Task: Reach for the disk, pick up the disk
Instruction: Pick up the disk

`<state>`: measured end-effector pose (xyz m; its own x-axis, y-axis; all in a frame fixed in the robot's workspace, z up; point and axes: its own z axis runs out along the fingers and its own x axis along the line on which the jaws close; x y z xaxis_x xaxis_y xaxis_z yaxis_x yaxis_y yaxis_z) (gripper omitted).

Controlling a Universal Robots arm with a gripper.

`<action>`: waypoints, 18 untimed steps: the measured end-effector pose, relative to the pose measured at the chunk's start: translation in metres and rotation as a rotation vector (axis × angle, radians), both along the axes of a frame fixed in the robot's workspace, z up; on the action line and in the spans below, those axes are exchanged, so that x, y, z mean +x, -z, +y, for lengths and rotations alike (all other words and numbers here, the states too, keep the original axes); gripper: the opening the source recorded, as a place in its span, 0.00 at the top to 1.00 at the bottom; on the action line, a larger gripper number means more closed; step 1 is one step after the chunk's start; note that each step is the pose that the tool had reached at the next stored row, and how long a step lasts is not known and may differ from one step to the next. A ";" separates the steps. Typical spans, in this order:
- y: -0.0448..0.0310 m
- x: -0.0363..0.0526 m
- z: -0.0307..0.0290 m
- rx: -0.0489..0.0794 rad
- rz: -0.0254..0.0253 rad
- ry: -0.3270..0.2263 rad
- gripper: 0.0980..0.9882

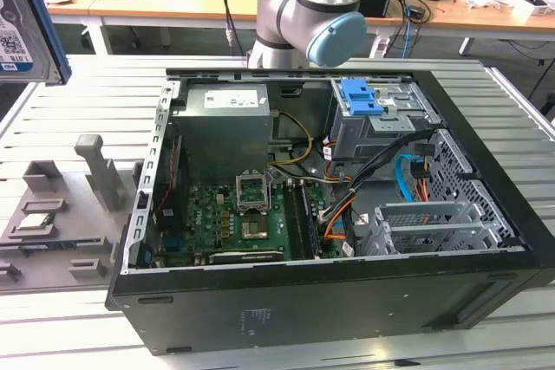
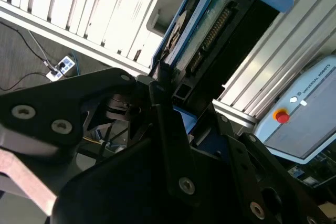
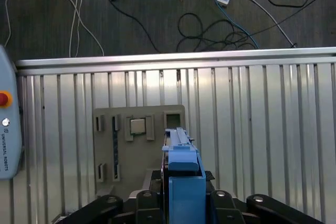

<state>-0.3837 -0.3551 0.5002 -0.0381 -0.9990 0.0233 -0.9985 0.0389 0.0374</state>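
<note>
The disk [image 1: 19, 34] hangs in the air at the exterior view's far left top, high over the slatted table; its silver face, barcode label and blue side frame show. In the first wrist view the disk [image 3: 185, 179] stands edge-on, blue frame up, between the black fingers [image 3: 223, 203] of my gripper [image 3: 185, 198], which is shut on it. The second wrist view has the disk [image 2: 210, 24] running away from the gripper [image 2: 170, 100], with its circuit board and connector side showing. The arm's elbow [image 1: 303, 6] stands behind the computer case.
An open black computer case [image 1: 347, 301] lies on the slatted metal table [image 1: 87, 93], with a blue latch piece [image 1: 360, 97] on its drive cage. A grey fixture plate [image 3: 139, 145] with small parts lies below the disk, also at the left [image 1: 52, 214]. A teach pendant [image 3: 8, 129] and floor cables [image 3: 210, 24] lie beyond.
</note>
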 end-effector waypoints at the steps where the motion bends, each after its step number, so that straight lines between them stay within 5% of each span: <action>1: -0.0025 0.0000 0.0000 0.000 0.0000 0.000 0.70; 7: -0.0026 0.0018 -0.0001 0.000 0.0003 0.000 0.70; 18: -0.0024 0.0444 0.0000 0.000 0.0010 0.000 0.70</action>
